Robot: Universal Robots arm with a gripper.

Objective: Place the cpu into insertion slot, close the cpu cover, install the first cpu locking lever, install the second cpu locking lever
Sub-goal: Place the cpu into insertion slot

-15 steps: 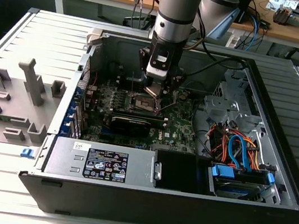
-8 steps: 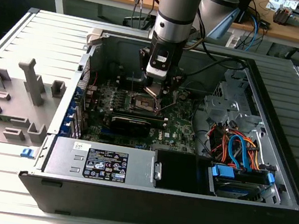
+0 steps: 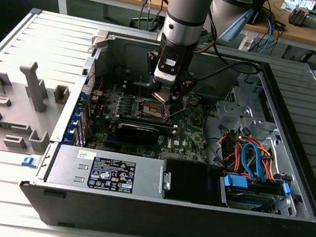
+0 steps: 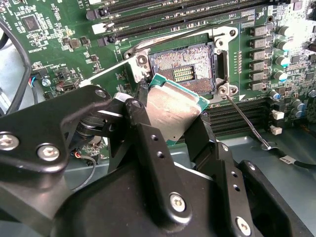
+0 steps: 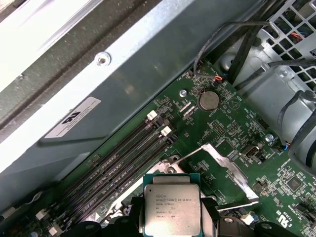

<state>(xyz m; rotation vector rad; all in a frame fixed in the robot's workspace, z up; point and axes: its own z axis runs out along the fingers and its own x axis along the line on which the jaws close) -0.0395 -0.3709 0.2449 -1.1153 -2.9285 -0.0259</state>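
Observation:
The cpu point(image 4: 173, 106), a flat square chip with a silver-grey top and a green edge, is clamped between my gripper's point(image 4: 170, 112) black fingers point(image 4: 148, 138). It hangs tilted just over the insertion slot point(image 4: 183, 69), whose brownish-gold pin field lies bare in its dark frame. In the first wrist view the cpu point(image 5: 172, 207) faces the camera, and the cpu cover point(image 5: 224, 165) stands swung open beside it. Two thin wire levers point(image 4: 245, 123) point(image 4: 168, 37) stick out from the socket, unlatched. In the exterior view my gripper point(image 3: 165, 94) hovers over the socket point(image 3: 150, 111) mid-motherboard.
Long black memory slots point(image 4: 173, 15) run beside the socket. A power supply box point(image 3: 107, 172) lines the near wall of the case. Orange and blue cables point(image 3: 248, 154) and a drive bay point(image 3: 252, 187) fill the exterior view's right. A grey moulded tray point(image 3: 16, 102) lies outside, left.

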